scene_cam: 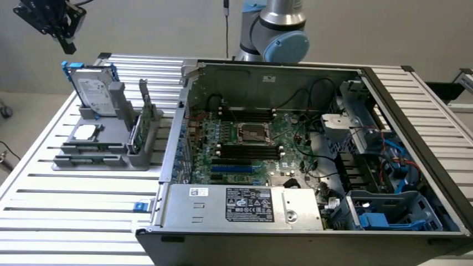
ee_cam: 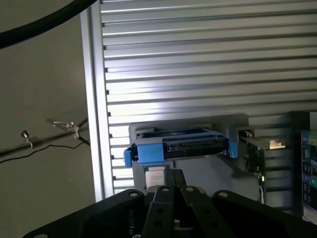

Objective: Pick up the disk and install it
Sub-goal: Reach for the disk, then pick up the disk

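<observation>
High above the rack [scene_cam: 144,158], gripper [scene_cam: 68,47] hangs shut & empty; disk [scene_cam: 94,91] stands on edge there, below & slightly twd exterior view's right, well apart.

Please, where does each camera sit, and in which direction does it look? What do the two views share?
Exterior view: off the arm, raised, looking down on the table, the open computer case and the disk upright in the grey holder; the arm and the raised pincer show.
Wrist view: on the wrist, looking down past the shut pincer at the disk's blue-framed edge.
Shared: disk, holder, table, pincer.
</observation>
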You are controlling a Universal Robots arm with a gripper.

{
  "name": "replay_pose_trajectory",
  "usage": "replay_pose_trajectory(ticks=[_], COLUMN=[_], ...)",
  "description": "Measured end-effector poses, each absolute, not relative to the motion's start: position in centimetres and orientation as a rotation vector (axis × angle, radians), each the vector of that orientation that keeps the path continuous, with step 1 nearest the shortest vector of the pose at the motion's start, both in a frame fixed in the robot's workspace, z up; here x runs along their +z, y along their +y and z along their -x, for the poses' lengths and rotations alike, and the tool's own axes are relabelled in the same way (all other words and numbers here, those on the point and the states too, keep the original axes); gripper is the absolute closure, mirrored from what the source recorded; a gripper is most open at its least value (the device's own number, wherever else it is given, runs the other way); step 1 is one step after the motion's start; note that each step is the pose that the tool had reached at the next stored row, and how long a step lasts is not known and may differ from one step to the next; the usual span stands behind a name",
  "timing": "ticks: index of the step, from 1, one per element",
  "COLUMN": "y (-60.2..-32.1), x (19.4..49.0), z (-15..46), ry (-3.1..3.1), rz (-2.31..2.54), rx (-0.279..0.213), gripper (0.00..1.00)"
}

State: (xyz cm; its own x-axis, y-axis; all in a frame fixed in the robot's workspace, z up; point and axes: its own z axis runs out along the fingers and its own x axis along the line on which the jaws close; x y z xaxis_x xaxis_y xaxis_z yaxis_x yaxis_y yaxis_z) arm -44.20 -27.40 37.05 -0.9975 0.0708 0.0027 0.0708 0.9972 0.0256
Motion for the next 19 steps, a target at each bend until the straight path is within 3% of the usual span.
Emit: replay_pose_trajectory(ticks=[19], y=[-27.19], x=[37.04], z=[44.4], ry=[-3.137], rz=[0.084], rx=[-0.04], gripper=[0.89])
